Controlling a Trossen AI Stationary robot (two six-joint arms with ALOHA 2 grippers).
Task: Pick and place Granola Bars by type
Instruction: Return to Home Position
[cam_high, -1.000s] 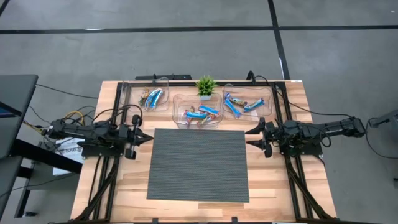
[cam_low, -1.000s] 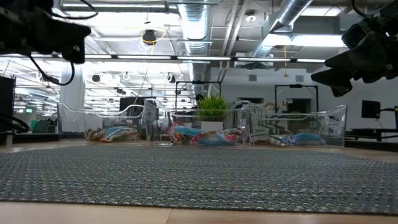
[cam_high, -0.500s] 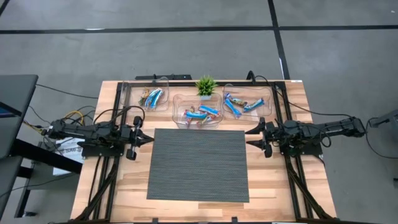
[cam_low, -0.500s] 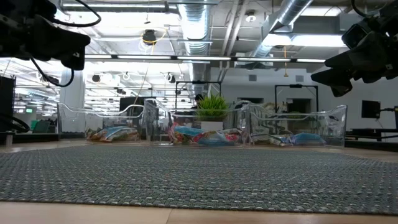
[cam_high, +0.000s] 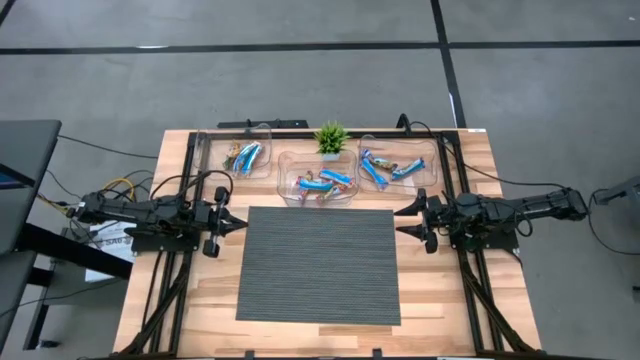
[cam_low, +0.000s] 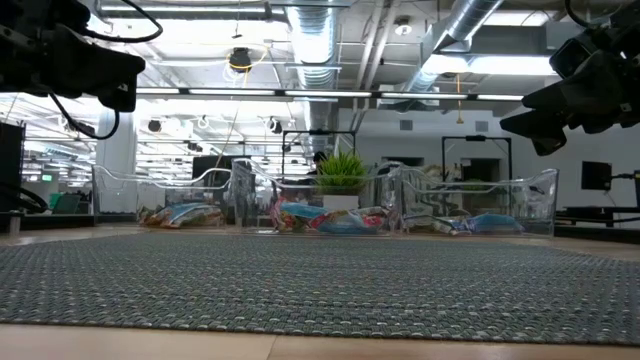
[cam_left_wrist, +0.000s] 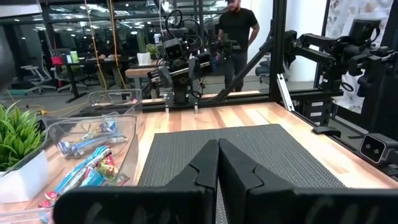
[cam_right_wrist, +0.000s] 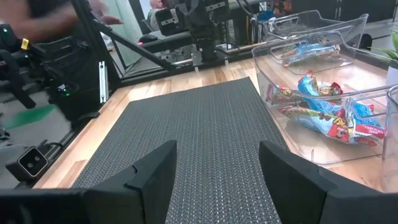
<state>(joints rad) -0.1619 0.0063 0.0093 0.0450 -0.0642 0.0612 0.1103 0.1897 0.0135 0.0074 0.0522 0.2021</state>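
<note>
1. Bars: the wrappers carry printed wording, but it is too small to read.
2. No other text, label, brand, number or sign can be read on the worktop or in the room behind.

Grey woven mat lies at centre of wooden table, with clear left bin, centre bin and right bin ranged toward 12 o'clock, small potted plant just beyond centre bin.

Free mat between left hand and right hand; bins, plant beyond.
</note>
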